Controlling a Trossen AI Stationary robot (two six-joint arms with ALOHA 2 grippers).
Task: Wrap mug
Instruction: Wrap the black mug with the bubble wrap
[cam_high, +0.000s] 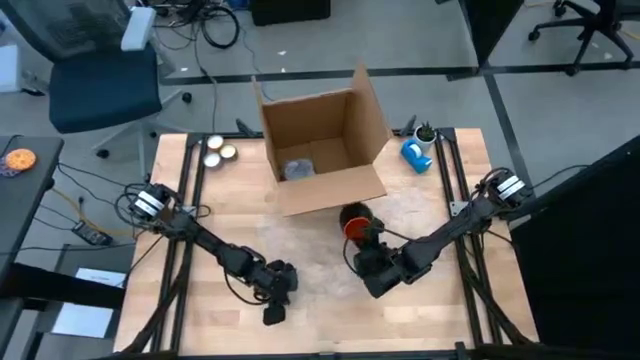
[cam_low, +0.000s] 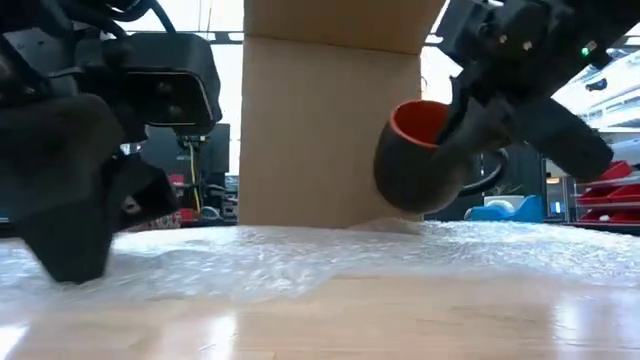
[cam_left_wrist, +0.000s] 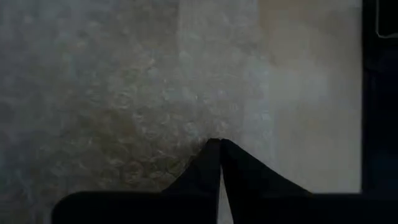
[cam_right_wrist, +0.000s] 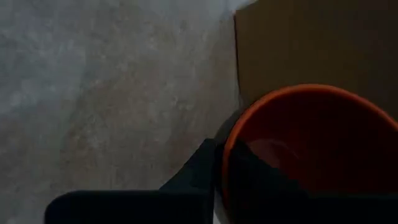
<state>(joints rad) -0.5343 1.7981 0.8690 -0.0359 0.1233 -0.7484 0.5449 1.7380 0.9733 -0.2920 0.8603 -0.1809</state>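
The right gripper (cam_low: 455, 125) pinches the rim of the black mug with orange interior (cam_low: 415, 160), held tilted above the clear bubble-wrap sheet (cam_low: 300, 260), just before the open brown cardboard box (cam_high: 325, 140). The left gripper (cam_left_wrist: 219, 149), fingers pressed together, hovers low above the sheet, well apart from the box. No writing is legible

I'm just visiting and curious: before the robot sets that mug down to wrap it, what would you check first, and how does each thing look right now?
1. Mug held firmly by the right gripper: ok, fingers pinch its rim and it hangs clear of the table.
2. Bubble wrap spread under the mug: ok, it covers the table there.
3. Left gripper out of the mug's way: ok, low over the wrap's near edge, fingers shut and holding nothing.
4. Cardboard box clear of the mug: cannot tell, the mug hangs close to its front flap.
5. Mug empty: ok, orange inside looks bare.
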